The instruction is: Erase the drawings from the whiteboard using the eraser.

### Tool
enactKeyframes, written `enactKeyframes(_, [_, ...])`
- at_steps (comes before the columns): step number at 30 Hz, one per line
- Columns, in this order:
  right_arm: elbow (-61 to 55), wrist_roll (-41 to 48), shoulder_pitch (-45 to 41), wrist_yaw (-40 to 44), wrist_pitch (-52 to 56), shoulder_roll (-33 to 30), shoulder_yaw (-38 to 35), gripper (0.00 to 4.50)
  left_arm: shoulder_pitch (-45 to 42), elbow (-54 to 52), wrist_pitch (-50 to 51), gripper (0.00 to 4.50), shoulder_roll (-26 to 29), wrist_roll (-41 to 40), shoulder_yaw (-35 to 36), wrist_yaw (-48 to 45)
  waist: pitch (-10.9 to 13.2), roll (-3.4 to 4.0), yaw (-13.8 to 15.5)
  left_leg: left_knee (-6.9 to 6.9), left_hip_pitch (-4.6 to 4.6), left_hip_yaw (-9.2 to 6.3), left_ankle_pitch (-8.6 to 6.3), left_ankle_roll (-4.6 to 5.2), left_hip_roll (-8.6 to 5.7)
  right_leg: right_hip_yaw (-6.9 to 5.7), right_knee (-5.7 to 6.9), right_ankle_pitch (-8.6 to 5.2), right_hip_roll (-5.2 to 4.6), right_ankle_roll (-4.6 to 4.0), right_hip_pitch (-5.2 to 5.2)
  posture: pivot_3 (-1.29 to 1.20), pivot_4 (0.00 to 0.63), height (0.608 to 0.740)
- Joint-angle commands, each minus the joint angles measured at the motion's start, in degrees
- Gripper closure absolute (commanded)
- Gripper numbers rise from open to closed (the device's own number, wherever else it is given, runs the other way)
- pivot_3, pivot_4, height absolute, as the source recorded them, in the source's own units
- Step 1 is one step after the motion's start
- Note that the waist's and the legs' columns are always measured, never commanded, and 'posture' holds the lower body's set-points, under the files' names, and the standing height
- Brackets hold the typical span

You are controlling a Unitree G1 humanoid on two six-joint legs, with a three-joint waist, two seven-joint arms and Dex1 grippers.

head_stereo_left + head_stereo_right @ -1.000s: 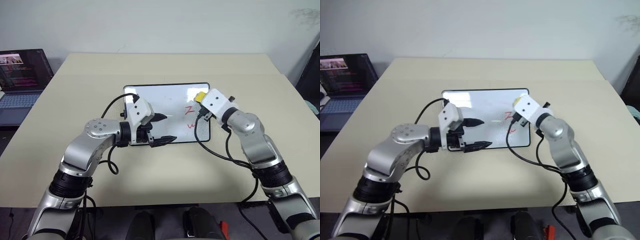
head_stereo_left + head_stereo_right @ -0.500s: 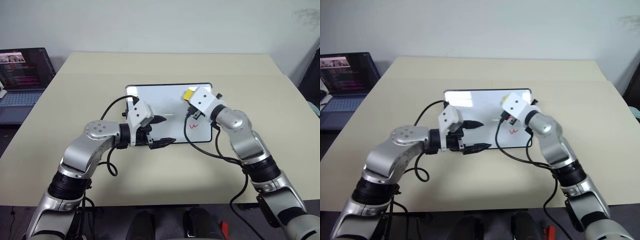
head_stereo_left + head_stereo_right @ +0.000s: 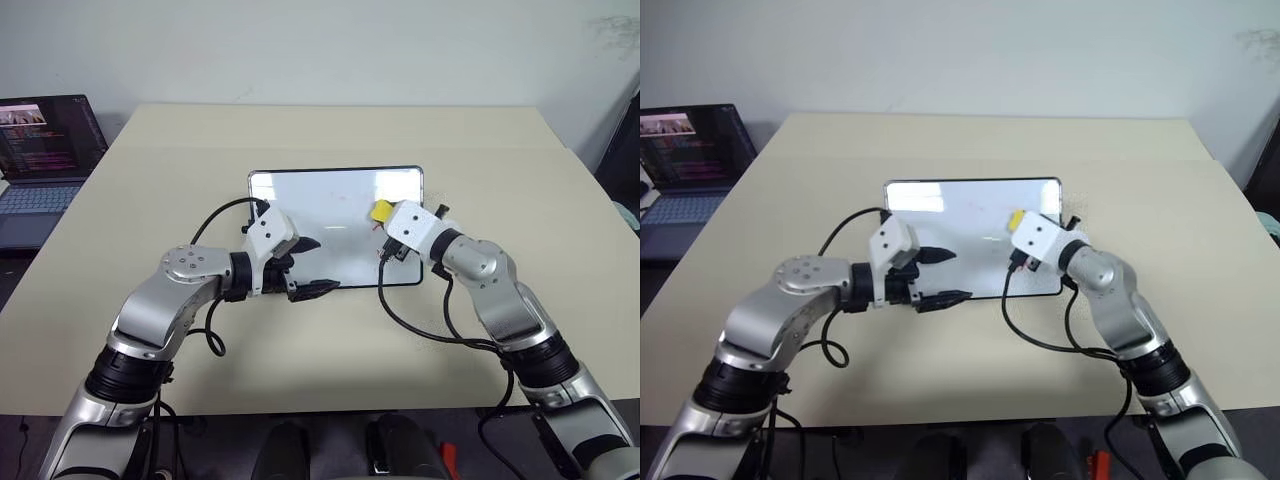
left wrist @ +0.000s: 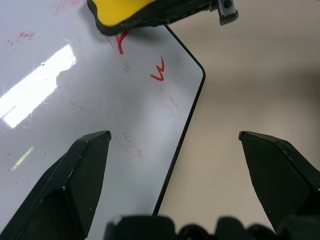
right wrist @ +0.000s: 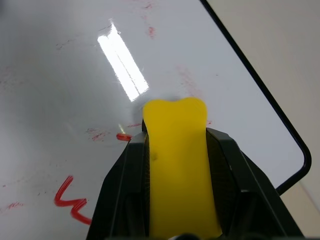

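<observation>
The whiteboard (image 3: 320, 200) lies flat in the middle of the table. My right gripper (image 3: 386, 216) is shut on the yellow eraser (image 3: 381, 211), which is held above the board's right part. In the right wrist view the eraser (image 5: 177, 160) sits between the dark fingers (image 5: 127, 185). Of the drawings, a red "w" (image 4: 158, 70) shows whole. Beside it a short red stroke (image 4: 121, 44) runs out from under the eraser (image 4: 135, 10). My left gripper (image 3: 322, 264) hangs open and holds nothing over the board's near edge, one finger (image 4: 75, 185) above the board, the other above the table.
The beige table (image 3: 500, 160) has bare room on every side of the board. An open laptop (image 3: 45, 150) stands beyond the table's left edge. A black cable (image 3: 420, 330) loops from my right wrist onto the table near the board's near right corner.
The right gripper swept the eraser left above the board, then back and nearer. The red "Z" is mostly hidden by the eraser and gripper. The left gripper has hardly moved.
</observation>
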Motion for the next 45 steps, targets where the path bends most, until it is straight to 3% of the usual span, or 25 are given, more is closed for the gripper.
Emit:
enactKeyframes(1, [0.2, -2.4, 1.9, 2.6, 0.6, -2.4, 2.1, 3.25, -0.7, -0.6, 0.2, 0.00, 0.4, 0.2, 0.1, -0.5, 0.0, 0.00, 0.0, 0.00, 0.00, 0.00, 0.00, 0.00, 0.00, 0.00, 0.00, 0.00, 0.00, 0.00, 0.00, 0.00, 0.150, 0.740])
enactKeyframes(12, [1.6, -4.7, -1.2, -2.5, -0.2, -0.4, -0.7, 3.25, 0.4, -1.3, 0.9, 0.00, 1.0, 0.1, 0.4, -1.4, 0.0, -0.01, 0.1, 0.05, 0.01, 0.02, 0.03, 0.01, 0.00, 0.02, 0.00, 0.04, 0.01, 0.09, 0.01, 0.00, 0.150, 0.740])
enactKeyframes(23, [-0.5, -3.9, 2.5, 5.5, 3.5, -2.1, 1.9, 3.25, -0.1, -1.7, 1.1, 0.00, 0.2, -0.8, 0.5, -1.8, 0.0, -0.03, 0.1, 0.05, 0.00, 0.03, 0.03, 0.01, 0.00, 0.02, -0.03, 0.09, 0.01, 0.02, 0.02, 0.00, 0.150, 0.740])
enactKeyframes(32, [-0.8, -2.7, 1.4, 4.9, 3.6, -1.3, -0.9, 3.25, 0.0, -2.0, 1.1, 0.00, 0.3, -0.8, 0.5, -2.1, 0.0, -0.03, 0.1, 0.06, 0.03, 0.04, 0.05, 0.03, -0.01, 0.03, -0.02, 0.10, 0.01, 0.05, 0.03, 0.00, 0.150, 0.740])
enactKeyframes(38, [-7.4, 8.0, 2.5, 7.5, 10.1, 1.3, -10.6, 3.27, 0.6, -2.2, 0.7, 0.00, -0.3, -0.9, 1.4, -1.5, 0.0, -0.02, 0.2, 0.05, -0.04, -0.01, 0.05, 0.04, 0.01, 0.00, -0.04, 0.13, 0.01, 0.02, 0.01, 0.00, 0.150, 0.740])
enactKeyframes(45, [-16.5, 17.4, 8.6, 10.1, 14.4, -1.3, -19.2, 3.28, 2.1, -3.1, 1.3, 0.00, -1.9, -2.4, 3.3, 1.2, 0.0, -0.02, 0.3, -0.02, -0.24, -0.05, 0.02, 0.07, 0.02, -0.03, -0.20, 0.09, -0.03, 0.07, -0.05, 0.00, 0.150, 0.740])
